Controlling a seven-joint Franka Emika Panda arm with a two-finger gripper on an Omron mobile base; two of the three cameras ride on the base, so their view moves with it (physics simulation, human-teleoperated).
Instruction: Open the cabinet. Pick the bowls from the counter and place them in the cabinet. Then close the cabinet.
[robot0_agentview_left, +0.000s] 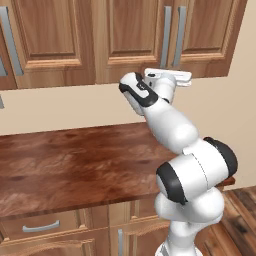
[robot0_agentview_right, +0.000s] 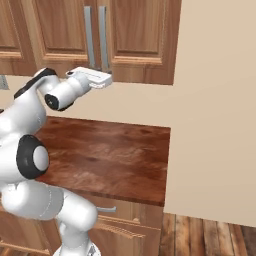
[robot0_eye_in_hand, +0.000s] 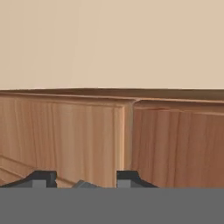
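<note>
Item: cabinet (robot0_agentview_left: 150, 35), upper wall unit above the worktop (robot0_agentview_left: 75, 160); both doors shut, paired grey handles (robot0_agentview_left: 172, 35) meeting at centre. Step in hand, by judgement: opening the cabinet, first of the task. Gripper (robot0_eye_in_hand: 81, 178) raised at the doors' lower edge, a handle end between its tips; jaws partway apart, whether they clamp it cannot be told. Next move calls for a firm hold, then a pull outward along the door's arc. Writing, brands, labels: none readable.
</note>
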